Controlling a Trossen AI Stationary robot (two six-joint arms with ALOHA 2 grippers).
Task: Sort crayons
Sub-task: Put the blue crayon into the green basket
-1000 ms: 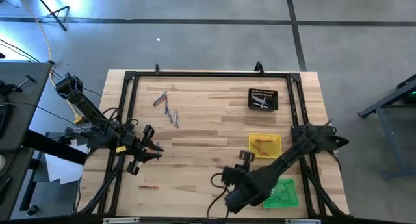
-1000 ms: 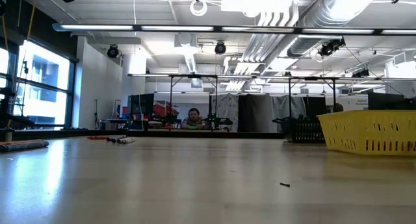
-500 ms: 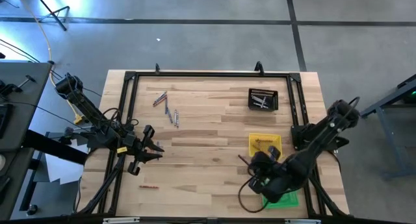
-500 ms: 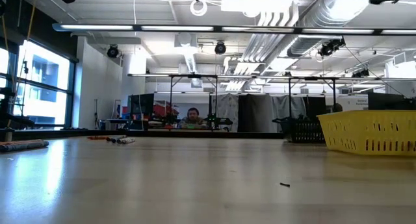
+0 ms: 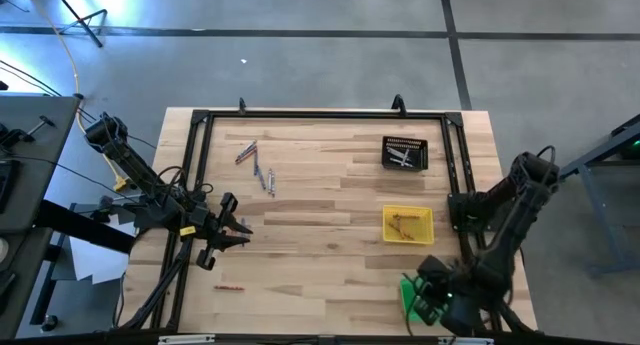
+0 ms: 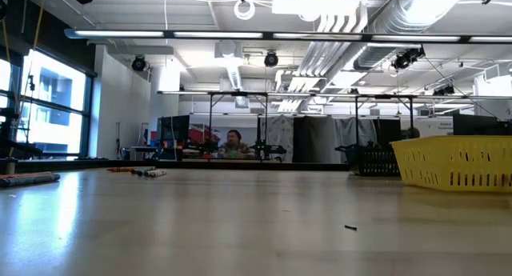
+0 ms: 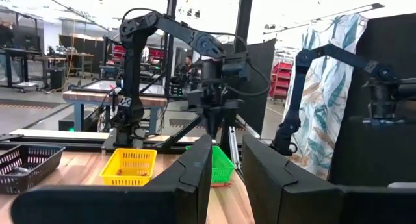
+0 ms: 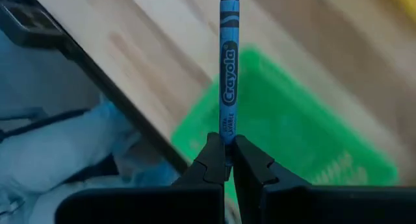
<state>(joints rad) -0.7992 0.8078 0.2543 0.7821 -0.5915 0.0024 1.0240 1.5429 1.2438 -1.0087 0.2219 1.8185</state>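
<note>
One crayon is in play, and the risks run from the bench [image 5: 330, 185] down to it. The bench still carries loose crayons: a cluster [image 5: 255, 165] toward the far left and a single orange-red crayon [image 5: 229, 285] near the left front edge. Three trays line the right side: black tray [image 5: 404, 153] farthest back, yellow tray [image 5: 407, 224] in the middle, green tray [image 8: 292, 139] at the front corner, largely covered by the right arm in the high view.

Your right claw [image 8: 226, 160] hangs over that green tray, pinching a blue crayon [image 8: 227, 68] by its very end, the stick pointing straight out from the fingertips. So short a hold lets the crayon pivot or slip; if you release from here, it may bounce off the rim or roll over the bench's front edge, which lies just beside the tray.

Your left claw [image 7: 227, 165] waits at the left rail, fingers a little apart and holding nothing.
</note>
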